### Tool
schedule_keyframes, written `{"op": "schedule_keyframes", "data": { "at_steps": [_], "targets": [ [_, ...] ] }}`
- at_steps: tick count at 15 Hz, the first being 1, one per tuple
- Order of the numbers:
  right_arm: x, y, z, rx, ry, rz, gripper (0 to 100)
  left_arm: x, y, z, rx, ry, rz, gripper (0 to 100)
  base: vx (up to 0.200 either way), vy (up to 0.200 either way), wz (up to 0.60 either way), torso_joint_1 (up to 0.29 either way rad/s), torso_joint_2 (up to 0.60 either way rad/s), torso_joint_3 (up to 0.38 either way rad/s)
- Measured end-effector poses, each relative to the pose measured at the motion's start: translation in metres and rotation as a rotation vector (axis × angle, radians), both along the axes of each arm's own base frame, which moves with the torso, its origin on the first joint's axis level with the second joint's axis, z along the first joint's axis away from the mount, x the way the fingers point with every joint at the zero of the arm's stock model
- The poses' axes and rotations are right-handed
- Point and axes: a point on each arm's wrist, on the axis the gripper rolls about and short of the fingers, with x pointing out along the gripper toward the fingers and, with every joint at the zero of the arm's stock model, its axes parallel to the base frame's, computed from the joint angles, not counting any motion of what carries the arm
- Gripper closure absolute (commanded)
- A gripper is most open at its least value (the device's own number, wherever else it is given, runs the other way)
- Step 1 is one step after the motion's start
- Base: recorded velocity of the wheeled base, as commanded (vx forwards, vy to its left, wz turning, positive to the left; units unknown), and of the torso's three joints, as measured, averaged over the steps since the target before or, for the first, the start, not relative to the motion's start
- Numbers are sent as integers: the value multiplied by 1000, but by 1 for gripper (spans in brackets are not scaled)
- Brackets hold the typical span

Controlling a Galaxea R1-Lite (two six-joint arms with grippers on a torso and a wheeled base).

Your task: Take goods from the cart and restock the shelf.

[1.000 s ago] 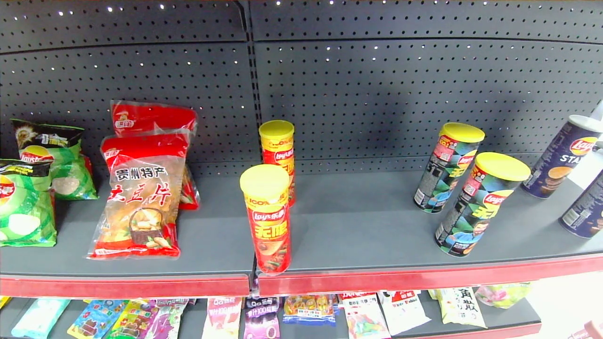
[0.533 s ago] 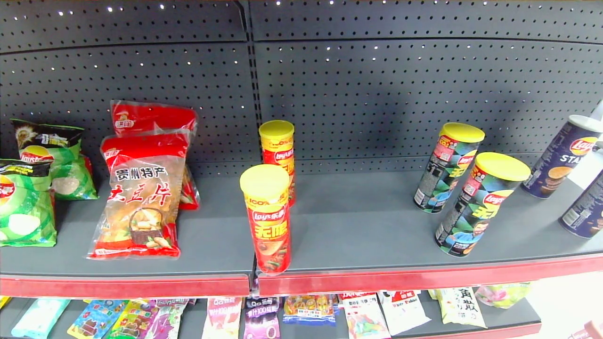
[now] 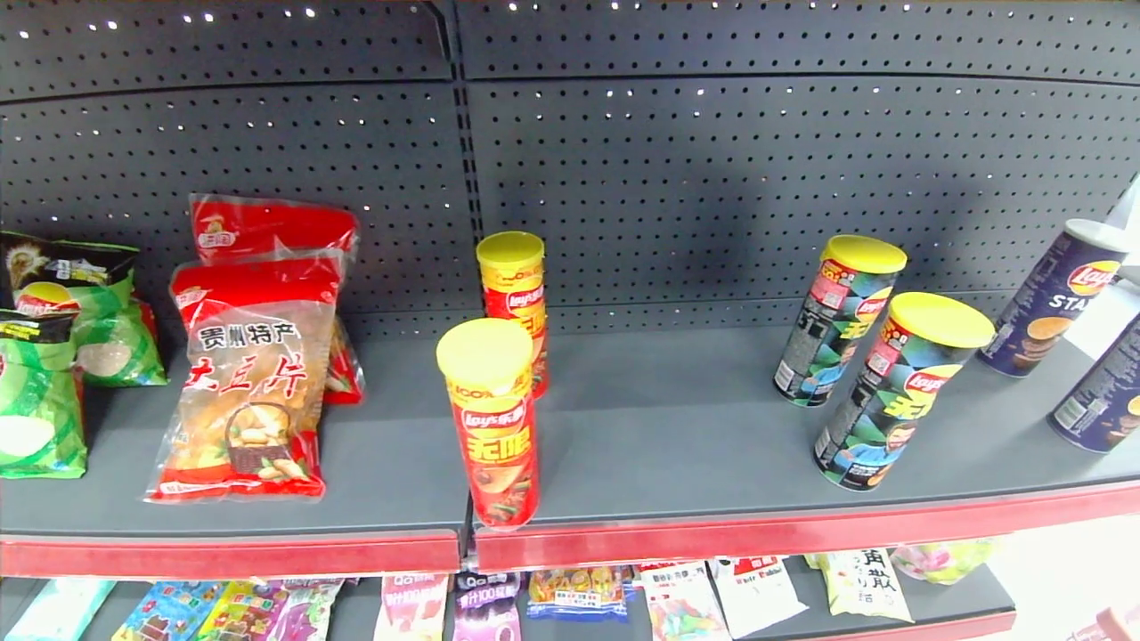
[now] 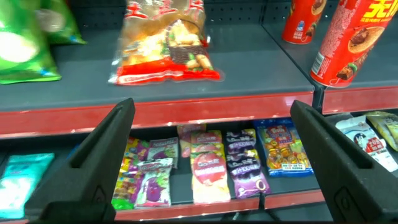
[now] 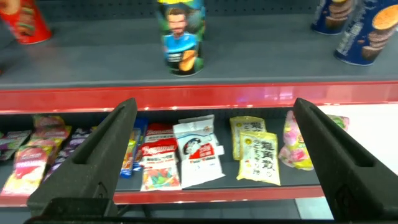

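Observation:
The dark grey shelf (image 3: 695, 436) with a red front lip holds two red chip cans with yellow lids, one at the front (image 3: 490, 427) and one behind (image 3: 513, 298). To the right stand two multicolour cans (image 3: 899, 392) and dark blue cans (image 3: 1051, 298). My left gripper (image 4: 211, 106) is open and empty, level with the shelf lip below the red snack bag (image 4: 165, 46). My right gripper (image 5: 214, 102) is open and empty, facing the lip below a multicolour can (image 5: 181, 37).
Red snack bags (image 3: 245, 392) and green chip bags (image 3: 40, 392) fill the shelf's left part. Bare shelf lies between the red and multicolour cans. The lower shelf (image 3: 962, 592) carries several small packets (image 4: 208, 168) (image 5: 199, 152). A pegboard wall (image 3: 712, 178) backs the shelf.
The whole head picture has slid a little left and down, so the camera moved. The goods stand as before.

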Motion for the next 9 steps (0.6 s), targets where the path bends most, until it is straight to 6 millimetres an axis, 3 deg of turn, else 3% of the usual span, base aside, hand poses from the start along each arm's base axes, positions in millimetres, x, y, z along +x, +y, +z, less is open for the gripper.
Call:
{"op": "schedule_keyframes", "data": {
  "at_steps": [9],
  "targets": [
    [0, 0, 0, 0, 1, 20, 0, 0, 0, 0, -1, -1, 2, 0, 0, -200, 0, 3, 2, 1]
  ]
}}
